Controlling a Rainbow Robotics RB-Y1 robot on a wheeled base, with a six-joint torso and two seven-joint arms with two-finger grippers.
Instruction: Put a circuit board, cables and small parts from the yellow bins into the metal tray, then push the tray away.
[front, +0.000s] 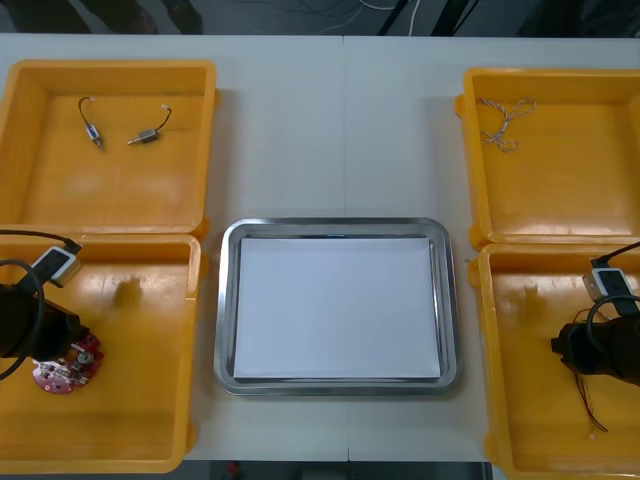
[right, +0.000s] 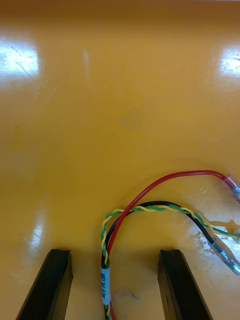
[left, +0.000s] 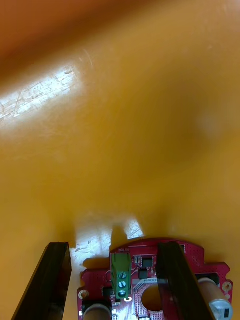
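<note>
**Tray bare, both claws poised over a first pick**

The tray (front: 340, 227) sits mid-table between the bins with nothing on its white inside. By my reading the task is at its very start: nothing is loaded, and the push away is a long way off.

The left claw (left: 114, 246) hangs low in the near left bin (front: 130, 400), fingers wide, over the board (front: 66, 367). In the left wrist view the board lies flat on the bin floor with its green terminal block between the fingers. One finger crosses in front of the board's rim. I see no grip, since the fingers stand well apart.

The right claw (right: 114, 252) is down in the near right bin (front: 530, 400), also wide open. A cable bundle (right: 145, 207) of red, black and a green-yellow twist runs up between its fingers and curls off to one side. It touches neither finger, as far as I can tell.

Two parts (front: 148, 136) lie untouched in the far left bin (front: 110, 190). A pale twisted cable (front: 505, 122) lies in the far right bin (front: 560, 190).

What is left, as I judge it:
- close on the board and the bundle and carry both to the tray;
- fetch the parts and the far cable;
- push the tray away.
</note>
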